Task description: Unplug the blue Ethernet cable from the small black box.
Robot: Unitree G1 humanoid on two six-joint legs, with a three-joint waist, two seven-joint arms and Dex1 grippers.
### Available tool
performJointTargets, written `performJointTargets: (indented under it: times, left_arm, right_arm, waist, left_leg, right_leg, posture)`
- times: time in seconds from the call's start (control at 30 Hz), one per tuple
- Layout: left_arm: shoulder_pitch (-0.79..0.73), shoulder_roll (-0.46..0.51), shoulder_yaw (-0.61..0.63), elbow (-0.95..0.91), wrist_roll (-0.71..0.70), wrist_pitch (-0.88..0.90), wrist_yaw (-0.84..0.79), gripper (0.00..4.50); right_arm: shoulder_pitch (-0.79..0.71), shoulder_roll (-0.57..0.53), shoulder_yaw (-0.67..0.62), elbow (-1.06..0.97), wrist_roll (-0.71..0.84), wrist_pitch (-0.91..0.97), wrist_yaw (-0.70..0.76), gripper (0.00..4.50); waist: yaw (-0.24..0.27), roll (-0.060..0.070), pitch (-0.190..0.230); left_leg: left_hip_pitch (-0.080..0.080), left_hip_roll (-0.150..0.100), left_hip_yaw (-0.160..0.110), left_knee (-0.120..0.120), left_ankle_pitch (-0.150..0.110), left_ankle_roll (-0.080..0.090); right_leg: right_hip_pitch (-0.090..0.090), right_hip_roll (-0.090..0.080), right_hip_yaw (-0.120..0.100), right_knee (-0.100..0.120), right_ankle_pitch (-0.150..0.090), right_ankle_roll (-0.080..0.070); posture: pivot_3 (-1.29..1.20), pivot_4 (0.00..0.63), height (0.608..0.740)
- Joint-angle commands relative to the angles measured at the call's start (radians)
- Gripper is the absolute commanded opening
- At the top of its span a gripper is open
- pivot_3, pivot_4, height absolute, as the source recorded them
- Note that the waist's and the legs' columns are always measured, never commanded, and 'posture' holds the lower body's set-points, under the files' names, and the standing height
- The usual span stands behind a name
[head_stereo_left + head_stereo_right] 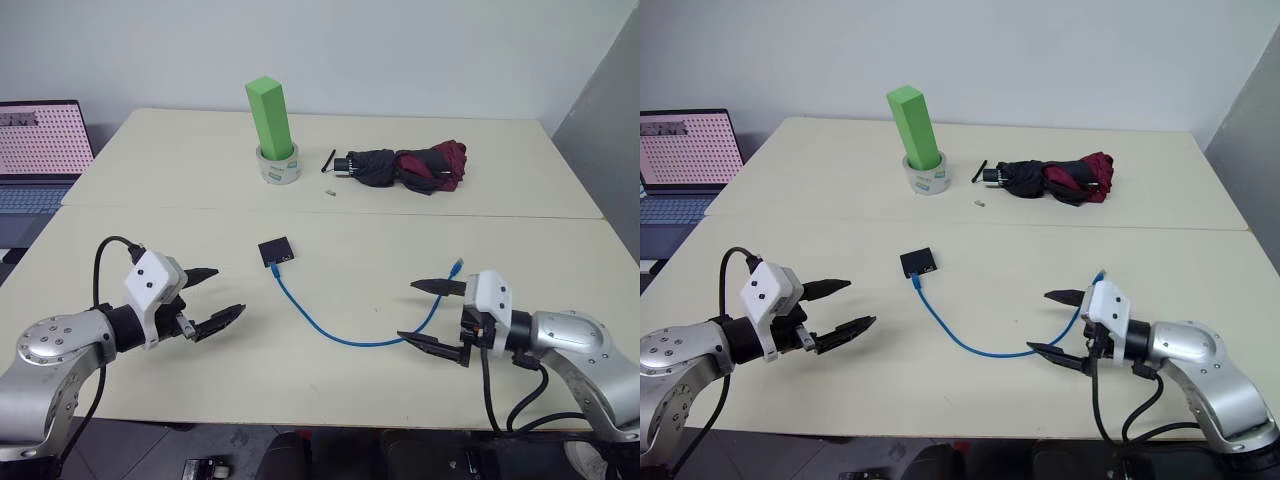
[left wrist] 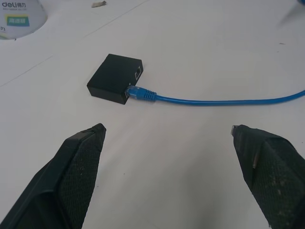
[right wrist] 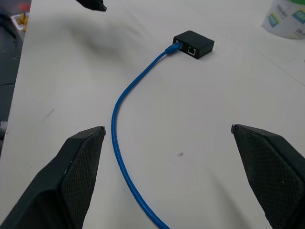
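Cream counter [image 1: 180, 200] stretches before me, a laptop [image 1: 40, 150] cut off at its far left edge. Mid-counter sits the small black box [image 1: 276, 250], the blue Ethernet cable [image 1: 330, 330] plugged into it and curving toward my right hand [image 1: 425, 312], spread empty. My left hand [image 1: 222, 295] is spread too. How the plug latches is hard to make out.

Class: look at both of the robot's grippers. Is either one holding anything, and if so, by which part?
Nothing is held. The left gripper and right gripper hover with jaws open, apart from the blue Ethernet cable.
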Motion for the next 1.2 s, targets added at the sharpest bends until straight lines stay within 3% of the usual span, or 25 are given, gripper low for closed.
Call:
performJointTargets:
  times: [0.03, 0.3, 0.5, 0.73, 0.8, 1.1, 1.2]
  left_arm:
    - [0.002, 0.029, -0.001, -0.027, 0.018, -0.007, -0.012, 4.5]
    - [0.012, 0.042, 0.013, -0.009, -0.022, -0.012, -0.092, 4.5]
    - [0.004, 0.042, 0.022, 0.011, -0.011, -0.02, -0.1, 4.5]
    - [-0.009, 0.036, -0.001, 0.024, 0.014, -0.041, -0.1, 4.5]
    - [-0.009, 0.044, -0.014, 0.031, 0.03, -0.056, -0.108, 4.5]
    - [-0.045, 0.037, -0.059, 0.063, 0.063, -0.092, -0.117, 4.5]
    - [-0.059, 0.034, -0.083, 0.073, 0.077, -0.107, -0.12, 4.5]
  right_arm:
    - [-0.093, 0.099, 0.157, 0.051, -0.093, 0.009, -0.032, 4.49]
    - [-0.268, 0.365, 0.379, 0.325, -0.298, -0.008, -0.158, 4.49]
    - [-0.321, 0.463, 0.435, 0.435, -0.388, 0.013, -0.213, 4.49]
    - [-0.349, 0.488, 0.457, 0.447, -0.448, 0.098, -0.233, 3.07]
    - [-0.346, 0.489, 0.451, 0.438, -0.45, 0.124, -0.239, 2.41]
    - [-0.345, 0.462, 0.392, 0.393, -0.446, 0.254, -0.279, 0.38]
    - [-0.328, 0.404, 0.356, 0.355, -0.45, 0.274, -0.278, 0.01]
  waist:
    - [-0.001, 0.0, 0.0]
    - [-0.002, 0.0, 0.0]
    - [-0.004, 0.0, 0.0]
    - [-0.003, 0.0, 0.0]
    - [-0.003, 0.0, 0.0]
    - [0.001, 0.0, 0.0]
    - [0.002, 0.0, 0.0]
  left_leg:
    - [0.0, 0.0, 0.0, 0.0, 0.0, 0.0]
    - [-0.001, 0.0, 0.0, 0.0, 0.002, -0.004]
    - [-0.001, 0.0, 0.0, 0.0, 0.002, -0.004]
    - [0.0, 0.0, 0.0, 0.0, 0.002, -0.003]
    - [0.0, 0.0, 0.0, 0.0, 0.002, -0.003]
    - [0.0, 0.0, -0.001, 0.0, 0.002, -0.003]
    - [0.0, 0.0, -0.001, 0.0, 0.0, -0.001]
  right_leg:
    - [-0.001, 0.0, 0.0, 0.0, 0.0, 0.0]
    - [-0.002, 0.0, 0.0, 0.001, 0.0, 0.0]
    - [-0.003, 0.0, 0.0, 0.001, 0.0, 0.0]
    - [-0.003, 0.0, -0.001, 0.003, 0.0, 0.0]
    - [-0.003, 0.0, -0.001, 0.003, 0.0, 0.0]
    - [-0.002, 0.0, -0.001, 0.003, 0.0, 0.0]
    - [-0.002, 0.0, -0.002, 0.003, 0.0, 0.0]
  posture:
    - [0.0, 0.15, 0.74]
    - [0.0, 0.15, 0.74]
    - [0.0, 0.15, 0.74]
    - [0.0, 0.15, 0.74]
    - [0.0, 0.15, 0.74]
    - [0.0, 0.15, 0.74]
    - [0.0, 0.15, 0.74]
